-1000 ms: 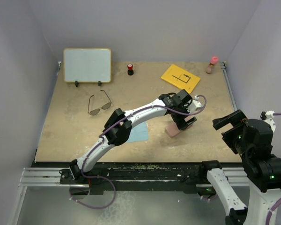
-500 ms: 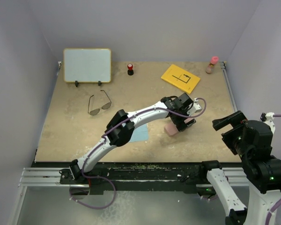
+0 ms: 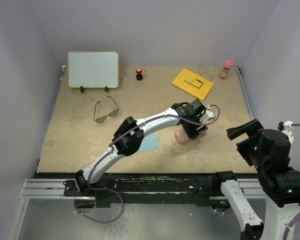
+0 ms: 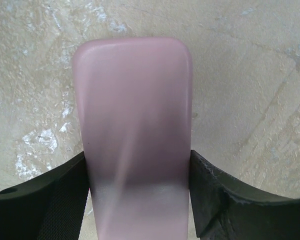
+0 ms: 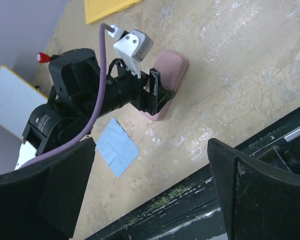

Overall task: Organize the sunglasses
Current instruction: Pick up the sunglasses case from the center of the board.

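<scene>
Okay, I've got the sandy desk (image 3: 65, 145) filling my overhead view, walled in on three sides. The left arm (image 3: 150, 122) is stretched diagonally across the middle of it, reaching toward the right. The right arm (image 3: 270, 155) is parked off the near right corner, and the right gripper (image 5: 151, 150) is spread wide with nothing between its fingers. At the back left a whiteboard (image 3: 93, 69) stands upright on little feet. A yellow card (image 3: 192, 83) lies flat at the back right. A light blue cloth (image 5: 118, 146) sits flat near the front, partly under the left arm from above. Now the pink case (image 4: 135, 125): my left wrist view shows it closed, lying on the desk. The left gripper (image 4: 139, 157) has a finger pressed against each long side, so I'm calling that a grip on the case. The sunglasses (image 3: 106, 111) lie on the desk at the left, arms open, just in front of the whiteboard and well apart from the case. Smallest bits: a pink-capped bottle (image 3: 226, 69) in the back right corner, and a red-topped knob (image 3: 139, 73) at the back centre.
</scene>
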You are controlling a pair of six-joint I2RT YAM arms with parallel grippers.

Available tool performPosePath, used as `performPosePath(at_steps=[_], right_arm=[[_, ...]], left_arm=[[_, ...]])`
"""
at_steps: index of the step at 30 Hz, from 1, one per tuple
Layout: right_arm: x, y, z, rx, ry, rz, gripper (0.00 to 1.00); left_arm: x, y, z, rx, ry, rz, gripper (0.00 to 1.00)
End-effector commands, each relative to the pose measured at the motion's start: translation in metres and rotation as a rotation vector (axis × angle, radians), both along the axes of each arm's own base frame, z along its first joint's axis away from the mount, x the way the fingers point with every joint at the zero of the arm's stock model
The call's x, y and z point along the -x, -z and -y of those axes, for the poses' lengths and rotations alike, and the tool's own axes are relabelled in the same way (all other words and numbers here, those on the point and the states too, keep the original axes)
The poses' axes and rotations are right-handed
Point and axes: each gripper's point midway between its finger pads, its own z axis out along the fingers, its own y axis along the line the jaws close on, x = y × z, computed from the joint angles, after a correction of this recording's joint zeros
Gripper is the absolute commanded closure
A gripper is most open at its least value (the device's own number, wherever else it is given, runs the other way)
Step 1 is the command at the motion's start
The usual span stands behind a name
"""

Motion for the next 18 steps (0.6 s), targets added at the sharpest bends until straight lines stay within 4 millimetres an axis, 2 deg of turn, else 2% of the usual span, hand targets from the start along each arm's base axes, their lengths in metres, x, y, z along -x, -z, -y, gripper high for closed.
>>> performPosePath(at_steps=[1,2,3,7,10,12,14,16,18], right_arm=[[0.001,-0.001,0.0,-0.014,0.007,0.021,0.02],[0.001,0.0,0.0,-0.011,0.007,0.021,0.02],[0.001,0.001,0.0,-0.009,0.007,0.021,0.02],[0.001,0.002,0.0,-0.003,0.002,0.022,0.02],[-0.003,-0.002,-0.012,-0.022,-0.071,0.037,0.01],[-0.014,-0.012,-0.021,-0.005,-0.149,0.084,0.0],[-0.03,-0.023,-0.023,0.037,-0.192,0.122,0.0],[-0.049,-0.031,-0.032,0.081,-0.283,0.14,0.02],[-0.07,-0.033,-0.043,0.085,-0.351,0.14,0.05]], left_arm=[[0.016,-0.03,0.014,0.11,0.061,-0.09,0.74],[0.02,-0.035,0.014,0.127,0.07,-0.121,0.87],[0.023,-0.041,0.014,0.147,0.078,-0.154,0.95],[0.029,-0.079,0.006,0.244,0.076,-0.293,0.96],[0.019,-0.13,-0.01,0.38,0.052,-0.407,0.96],[0.003,-0.168,-0.03,0.478,0.026,-0.454,0.96],[-0.019,-0.207,-0.061,0.568,-0.029,-0.473,0.96],[-0.028,-0.237,-0.084,0.638,-0.05,-0.498,0.96],[-0.032,-0.259,-0.105,0.686,-0.064,-0.526,0.96]])
